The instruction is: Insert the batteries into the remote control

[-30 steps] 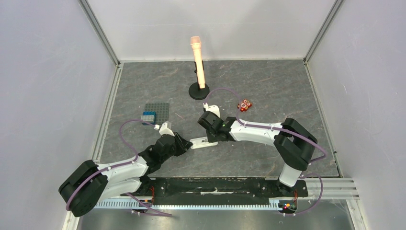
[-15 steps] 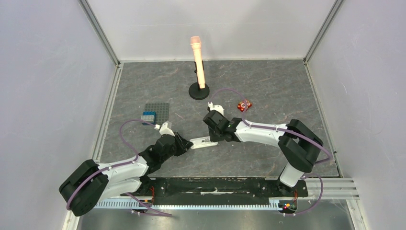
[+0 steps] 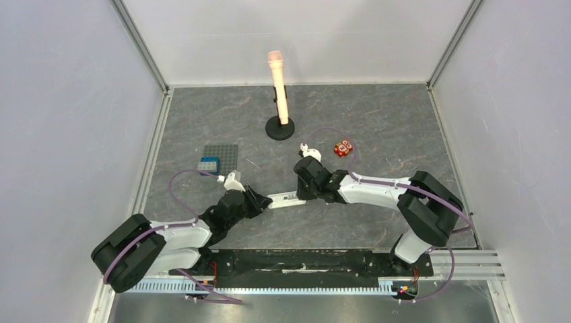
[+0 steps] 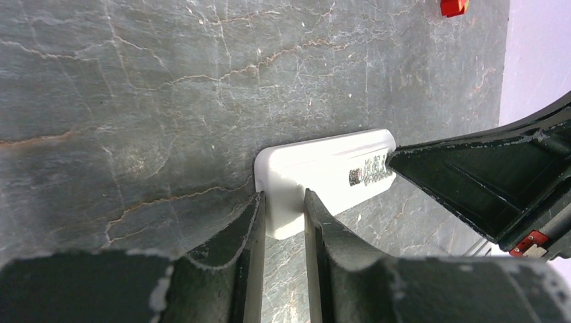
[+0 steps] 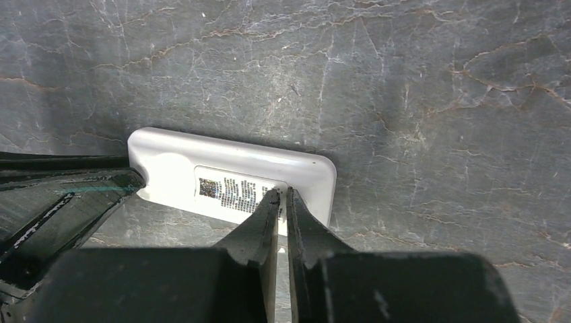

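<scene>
Mid-table, left end effector (image 4: pixel 283 200) pinching remote control (image 4: pixel 330 165) edge, right end effector (image 5: pixel 281 196) pressed together

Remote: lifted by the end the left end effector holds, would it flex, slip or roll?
Probably stiff: the remote looks like a hard plastic shell. It may slip or pivot, since the left end effector pinches only one smooth end. Unlikely to roll: it lies flat.
</scene>
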You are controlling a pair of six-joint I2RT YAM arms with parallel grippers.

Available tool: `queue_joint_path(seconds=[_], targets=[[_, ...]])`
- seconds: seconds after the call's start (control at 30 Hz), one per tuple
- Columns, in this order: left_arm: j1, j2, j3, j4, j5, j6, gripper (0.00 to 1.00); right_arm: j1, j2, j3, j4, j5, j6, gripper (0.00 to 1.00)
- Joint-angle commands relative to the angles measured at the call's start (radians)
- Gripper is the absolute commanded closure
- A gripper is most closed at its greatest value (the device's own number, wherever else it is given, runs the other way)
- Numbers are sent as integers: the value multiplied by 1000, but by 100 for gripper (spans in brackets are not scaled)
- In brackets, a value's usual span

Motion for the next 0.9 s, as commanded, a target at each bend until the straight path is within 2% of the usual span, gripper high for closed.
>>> queue_joint_path(seconds=[0.0, 0.2, 0.33, 0.4, 0.57, 0.63, 0.87], targets=[[-18, 73, 3, 161, 122, -11, 75, 71, 119, -85, 114, -371, 148, 97], [-36, 81, 3, 219, 124, 10, 79, 91, 92, -104, 282, -424, 260, 97], [-56, 74, 7, 226, 148, 28, 83, 116, 107, -76, 279, -403, 276, 98], [-58, 67, 5, 225, 147, 31, 84, 124, 120, -53, 219, -372, 270, 98], [-59, 59, 16, 217, 145, 39, 84, 134, 179, 99, -111, -199, 175, 100], [-61, 59, 26, 212, 146, 42, 85, 135, 188, 125, -182, -131, 133, 100], [-60, 48, 53, 201, 181, -20, 85, 163, 161, 37, -131, -32, 48, 100]])
